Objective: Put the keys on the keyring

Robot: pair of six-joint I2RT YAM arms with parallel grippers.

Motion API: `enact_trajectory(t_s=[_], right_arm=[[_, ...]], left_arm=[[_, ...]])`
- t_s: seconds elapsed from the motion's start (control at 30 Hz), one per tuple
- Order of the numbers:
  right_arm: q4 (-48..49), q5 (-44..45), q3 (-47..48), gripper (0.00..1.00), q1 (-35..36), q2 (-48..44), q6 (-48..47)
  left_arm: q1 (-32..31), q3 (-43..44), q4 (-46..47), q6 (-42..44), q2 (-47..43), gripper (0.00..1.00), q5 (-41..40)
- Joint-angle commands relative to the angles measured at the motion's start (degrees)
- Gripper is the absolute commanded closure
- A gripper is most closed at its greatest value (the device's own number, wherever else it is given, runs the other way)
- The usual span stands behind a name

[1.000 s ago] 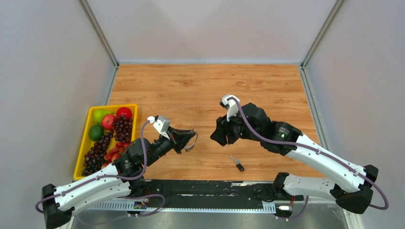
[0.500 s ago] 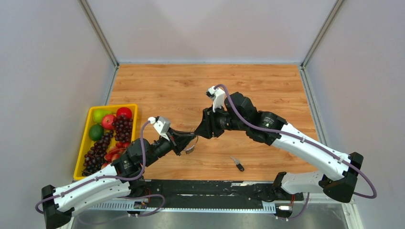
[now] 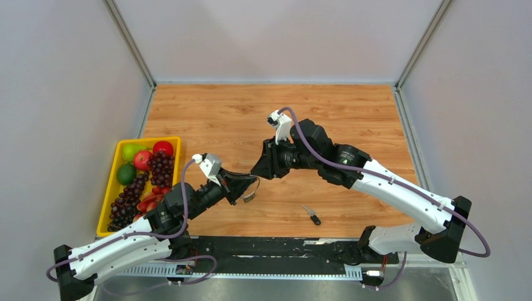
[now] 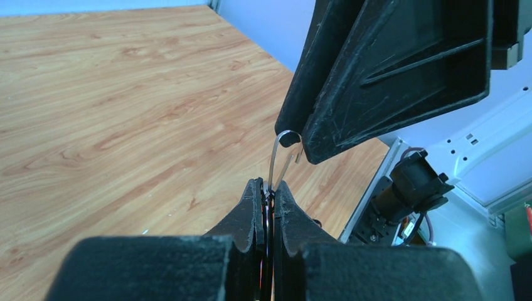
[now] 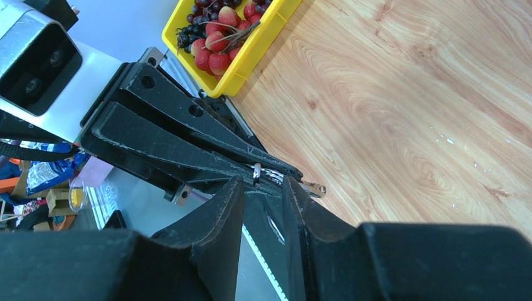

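My left gripper (image 3: 246,184) is shut on the keyring (image 3: 254,182) and holds it above the table, with small silver keys (image 3: 249,197) hanging below it. In the left wrist view the thin wire ring (image 4: 280,158) sticks up out of my shut left gripper (image 4: 268,186). My right gripper (image 3: 256,172) is open, and its tips are at the ring. In the right wrist view the ring (image 5: 256,172) sits just beyond the gap of my right gripper (image 5: 262,182), and a silver key (image 5: 310,187) pokes out beside it. A black-headed key (image 3: 312,215) lies on the table near the front edge.
A yellow bin (image 3: 110,188) of grapes, apples and other fruit stands at the left edge of the table; it also shows in the right wrist view (image 5: 252,53). Grey walls enclose the wooden table (image 3: 351,119) on three sides.
My right gripper has moved left and slightly back, from the table's middle to the tip of my left gripper and the ring. The left arm has hardly moved.
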Motion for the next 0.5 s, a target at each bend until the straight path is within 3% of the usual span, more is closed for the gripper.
enact_trajectory(t_s=[0.0,0.47], right_arm=[[3.12,0.49,2.45,0.7,0.29,-0.08,1.51],[4.76,0.5,2.46,0.76,0.51,-0.26,2.17]], left_arm=[[-0.22,1.96,1.06,0.77,-1.22,1.0,0.95],[-0.21,1.85,0.89,0.87,-1.37,1.0,1.31]])
